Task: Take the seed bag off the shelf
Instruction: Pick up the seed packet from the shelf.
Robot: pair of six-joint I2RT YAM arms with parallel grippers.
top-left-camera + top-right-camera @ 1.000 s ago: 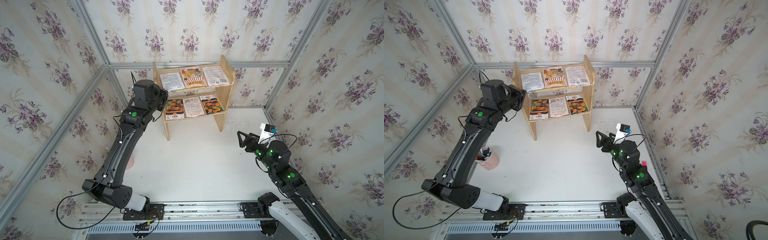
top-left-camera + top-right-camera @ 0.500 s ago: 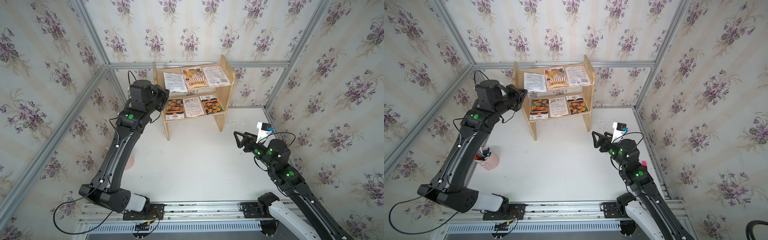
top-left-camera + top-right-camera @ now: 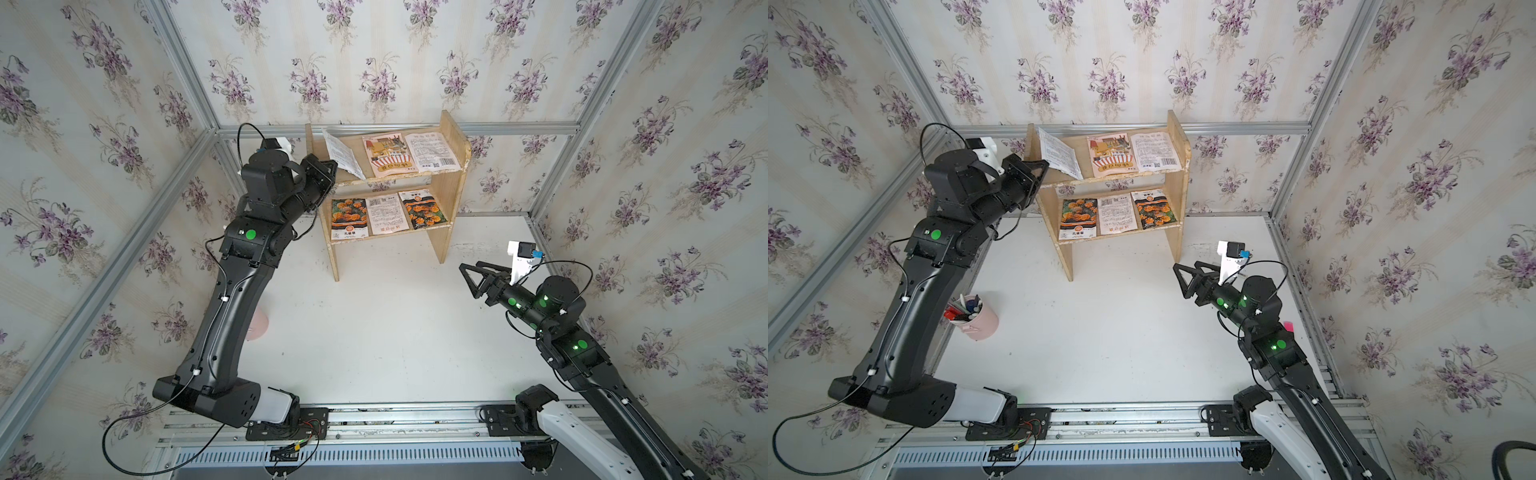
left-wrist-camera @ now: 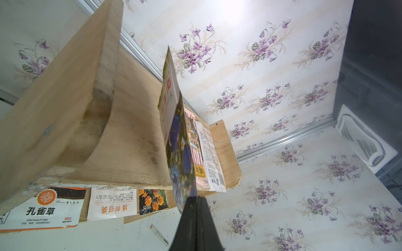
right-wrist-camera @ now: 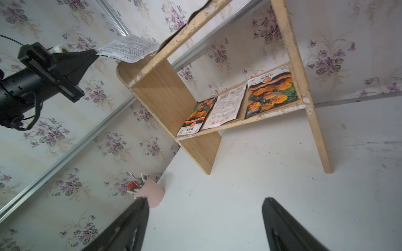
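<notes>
- The small two-tier shelf of pale unpainted wood stands at the back of the white tabletop, in front of the floral-papered wall.
- The left gripper, black, is level with the shelf's upper tier at its left end. Its fingers are pressed together on a corner of a white printed seed bag.
- The seed bag is tilted up on edge above the left end of the upper tier. It cannot be told whether it touches the board.
- Two more packets lie flat on the upper tier beside it, and three lie on the lower tier.
- The right gripper, black, hangs over the table to the right of the shelf. Its jaws are spread wide and hold nothing.
- A pink cup of pens stands beside the left arm.
</notes>
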